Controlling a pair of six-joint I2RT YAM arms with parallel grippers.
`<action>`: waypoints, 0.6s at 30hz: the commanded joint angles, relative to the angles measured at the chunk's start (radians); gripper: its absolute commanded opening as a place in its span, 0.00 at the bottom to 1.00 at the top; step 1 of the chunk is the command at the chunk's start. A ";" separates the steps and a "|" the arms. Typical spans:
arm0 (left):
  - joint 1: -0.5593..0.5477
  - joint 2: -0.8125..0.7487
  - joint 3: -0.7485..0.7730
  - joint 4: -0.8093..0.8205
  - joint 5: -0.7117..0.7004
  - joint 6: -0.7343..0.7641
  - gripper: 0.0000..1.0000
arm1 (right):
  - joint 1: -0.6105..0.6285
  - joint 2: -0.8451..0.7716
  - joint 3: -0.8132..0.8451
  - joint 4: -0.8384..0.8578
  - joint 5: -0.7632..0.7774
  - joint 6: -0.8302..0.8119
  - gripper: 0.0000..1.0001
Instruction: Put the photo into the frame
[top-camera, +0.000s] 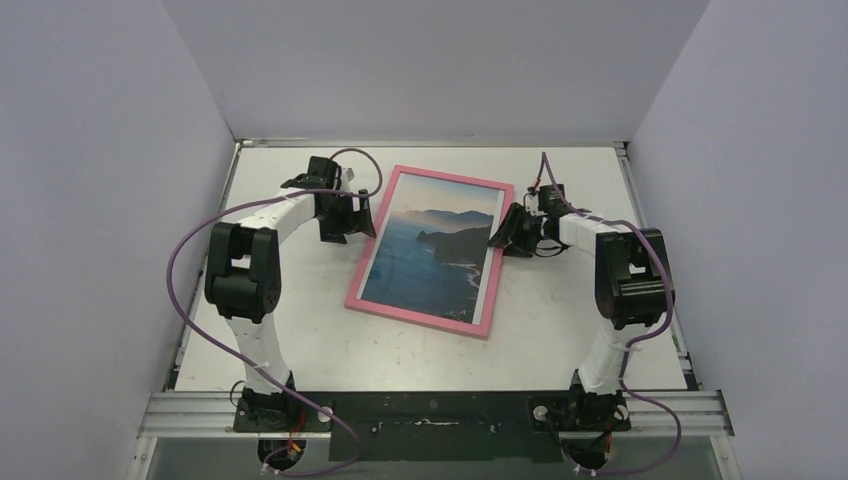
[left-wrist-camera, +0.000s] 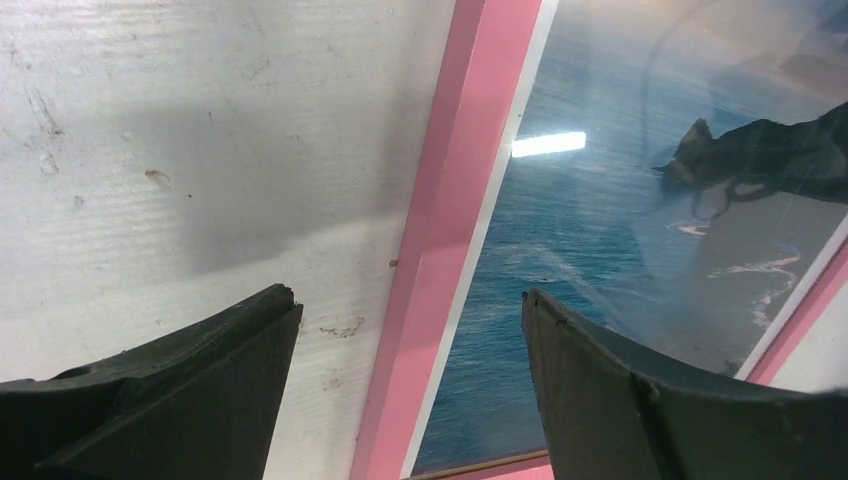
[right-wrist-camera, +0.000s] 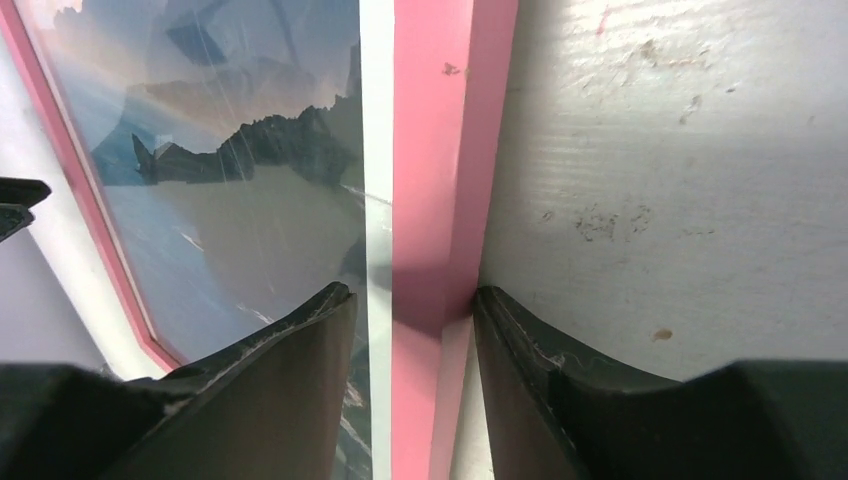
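Note:
The pink frame (top-camera: 418, 318) lies flat and face up in the middle of the table, a little askew. The photo (top-camera: 430, 255), a blue seascape with dark cliffs, sits inside it under a reflective surface. My left gripper (top-camera: 352, 222) hangs at the frame's left rail. In the left wrist view the left gripper (left-wrist-camera: 410, 300) is wide open, one finger over bare table and one over the photo (left-wrist-camera: 620, 200), with the rail (left-wrist-camera: 470, 150) between them. My right gripper (right-wrist-camera: 412, 295) straddles the right rail (right-wrist-camera: 440, 150). Its outer finger is against the rail's edge and its inner finger stands off over the photo (right-wrist-camera: 230, 200).
The white table (top-camera: 300, 340) is boxed in by pale walls on the left, back and right. A metal rail (top-camera: 430, 408) with both arm bases runs along the near edge. Purple cables loop beside each arm.

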 joint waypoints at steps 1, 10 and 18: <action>0.054 0.029 0.111 -0.029 0.073 0.026 0.80 | 0.005 0.012 0.078 -0.020 0.056 -0.050 0.48; 0.146 0.060 0.231 -0.112 0.148 0.023 0.79 | 0.005 0.011 0.144 -0.179 0.192 -0.082 0.65; 0.140 0.078 0.170 -0.063 0.166 -0.019 0.77 | 0.005 -0.102 0.154 -0.273 0.326 -0.063 0.75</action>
